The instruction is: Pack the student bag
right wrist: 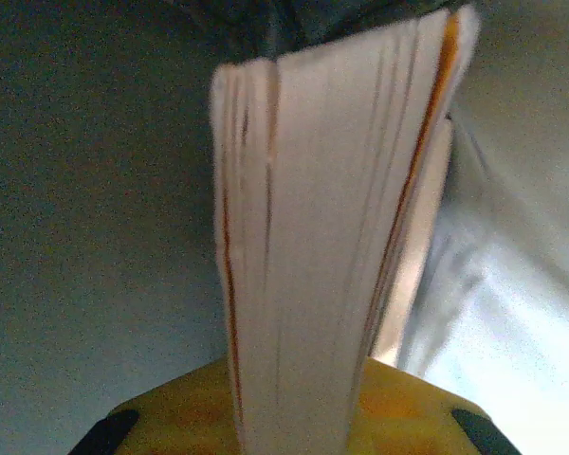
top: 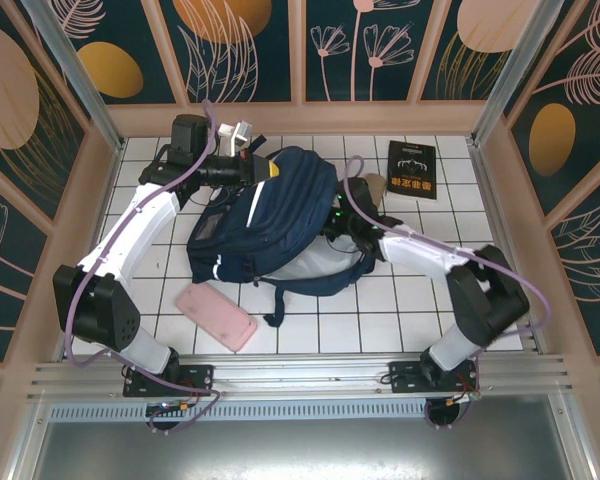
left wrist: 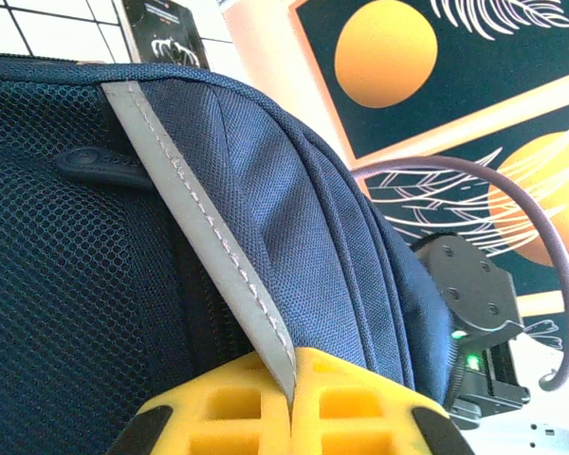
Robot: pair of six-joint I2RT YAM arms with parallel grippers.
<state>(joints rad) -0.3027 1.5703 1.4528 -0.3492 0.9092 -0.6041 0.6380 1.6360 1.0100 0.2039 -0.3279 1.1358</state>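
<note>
The student bag [top: 280, 215] lies in the middle of the tiled table, navy with a white-grey patch on its near side. My left gripper [top: 263, 172] is at the bag's far left top. In the left wrist view its yellow jaws [left wrist: 294, 403] are shut on the bag's grey reflective stripe [left wrist: 199, 218], pinching the fabric. My right arm [top: 420, 250] reaches into the bag's right side. In the right wrist view the right gripper [right wrist: 294, 422] is opening around a thick book [right wrist: 303, 237], page edges toward the camera, with the bag's grey lining [right wrist: 76, 237] around it.
A black book [top: 412, 168] lies flat at the back right. A pink pouch [top: 216, 316] lies on the tiles in front of the bag, near the left arm's base. The bag's dark strap [top: 276, 300] trails toward the near edge. Walls enclose the table.
</note>
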